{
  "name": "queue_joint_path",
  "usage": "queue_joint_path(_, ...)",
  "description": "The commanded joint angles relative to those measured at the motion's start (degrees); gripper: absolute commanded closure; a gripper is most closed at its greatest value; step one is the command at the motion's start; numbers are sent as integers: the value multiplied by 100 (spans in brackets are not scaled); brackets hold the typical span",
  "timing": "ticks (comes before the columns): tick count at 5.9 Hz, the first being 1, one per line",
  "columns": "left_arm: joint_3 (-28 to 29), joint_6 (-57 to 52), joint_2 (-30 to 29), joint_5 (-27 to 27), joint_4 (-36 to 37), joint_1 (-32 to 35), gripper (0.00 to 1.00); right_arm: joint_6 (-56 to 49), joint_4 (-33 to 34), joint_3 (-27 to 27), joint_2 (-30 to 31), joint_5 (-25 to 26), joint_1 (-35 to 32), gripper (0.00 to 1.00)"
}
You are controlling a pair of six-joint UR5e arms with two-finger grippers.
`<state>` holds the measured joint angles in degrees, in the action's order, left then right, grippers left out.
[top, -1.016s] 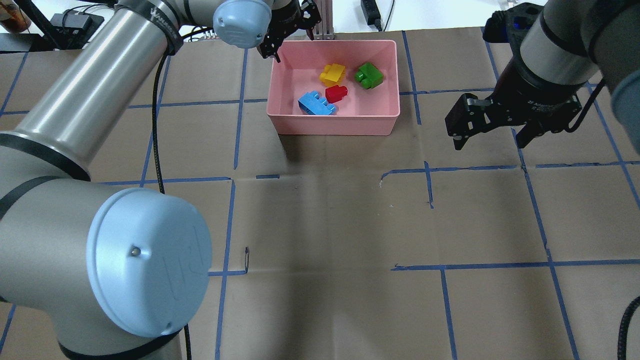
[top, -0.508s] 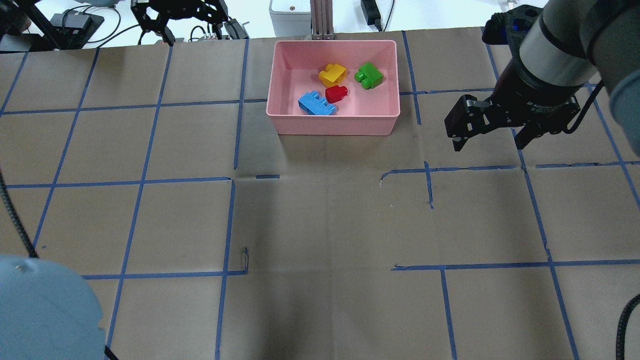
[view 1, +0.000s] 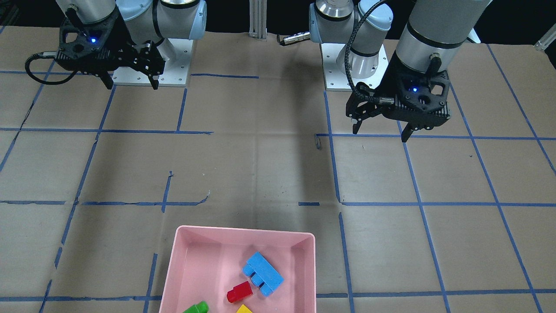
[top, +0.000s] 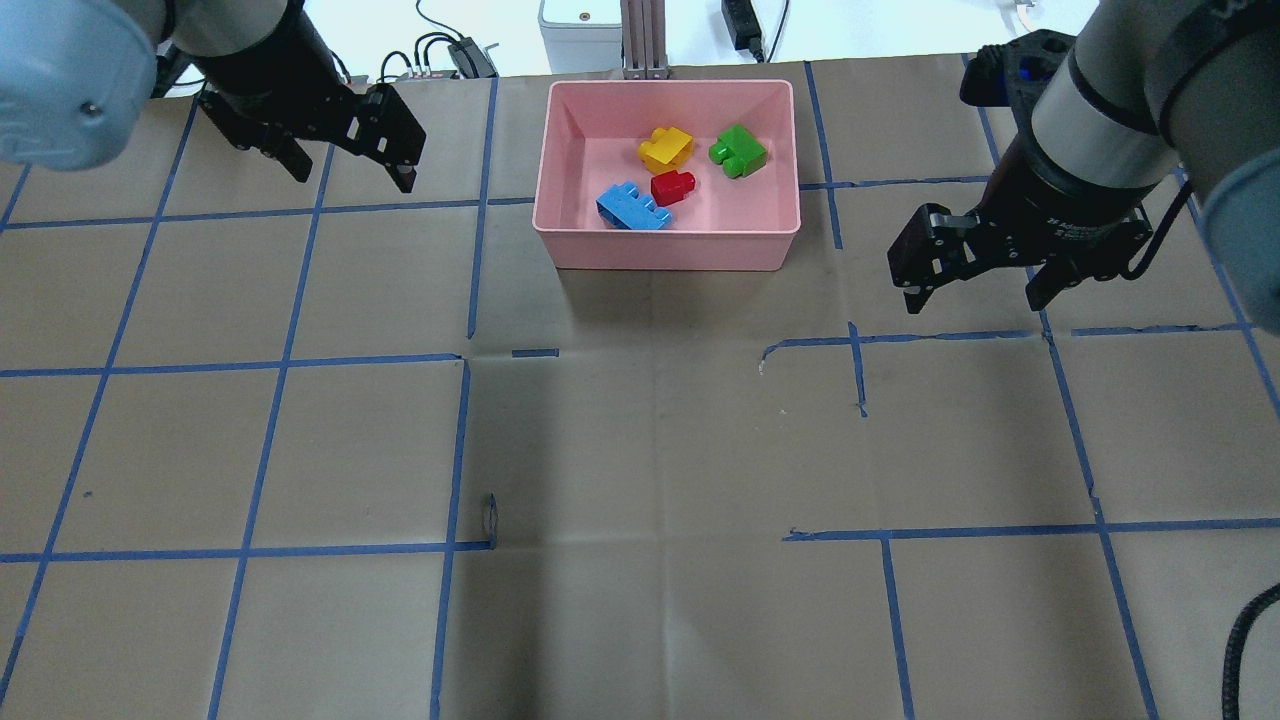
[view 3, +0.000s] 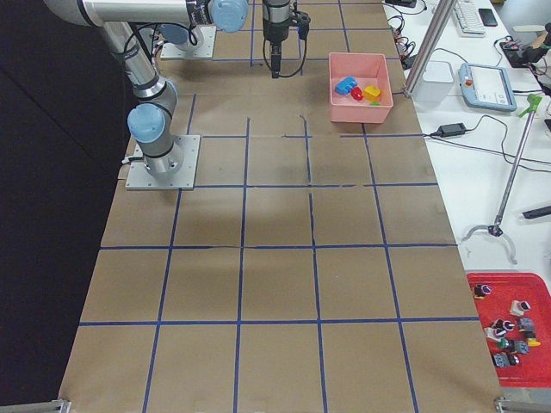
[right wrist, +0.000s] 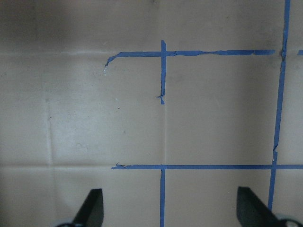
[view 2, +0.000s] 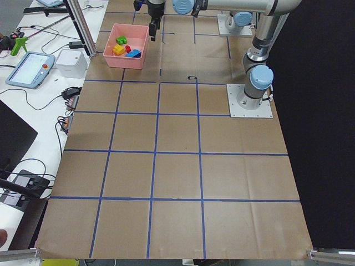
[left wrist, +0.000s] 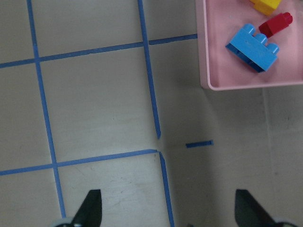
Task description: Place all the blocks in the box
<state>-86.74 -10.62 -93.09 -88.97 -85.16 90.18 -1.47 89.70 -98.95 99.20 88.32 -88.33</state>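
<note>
The pink box stands at the table's far middle. In it lie the yellow block, green block, red block and blue block. My left gripper is open and empty, above the paper to the left of the box. My right gripper is open and empty, to the right of the box. The left wrist view shows the box corner with the blue block and red block. The front view shows the box, left gripper and right gripper.
Brown paper with a blue tape grid covers the table. An aluminium post and a grey unit stand just behind the box. A control pendant lies on the side bench. A red tray of small parts sits off the table.
My left arm has swung away from the box's far left corner, and its gripper now hangs over the paper left of the box. The right gripper shifted slightly. The blocks have not moved.
</note>
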Motion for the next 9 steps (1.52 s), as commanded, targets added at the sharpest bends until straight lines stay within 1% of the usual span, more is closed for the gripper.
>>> queue_joint_path(1,-186,-10,239,3,17,-18,1,6,21,-10,2,9,0,0)
queue_joint_path(4,-238,-10,239,-76,0,-18,1,-2,21,-19,3,1,0,0)
queue_joint_path(9,-230,8,248,-59,0,-27,1,-2,21,-28,3,1,0,0)
